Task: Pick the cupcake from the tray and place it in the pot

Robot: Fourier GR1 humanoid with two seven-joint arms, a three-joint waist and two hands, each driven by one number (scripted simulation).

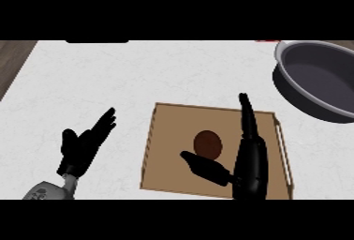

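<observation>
My right hand [247, 161] hangs spread, released, over the tray [166, 145], cupcake [207, 143] at its nine o'clock, ungrasped; no writing shows.

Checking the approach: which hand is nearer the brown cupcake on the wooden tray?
Right. The right hand is open over the wooden tray, thumb and fingers flanking the brown cupcake. The left hand rests open on the counter, left of the tray.

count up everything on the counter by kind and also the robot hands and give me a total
Cupcake: 1
Tray: 1
Pot: 1
Hands: 2, left hand and right hand
Total: 5
</observation>
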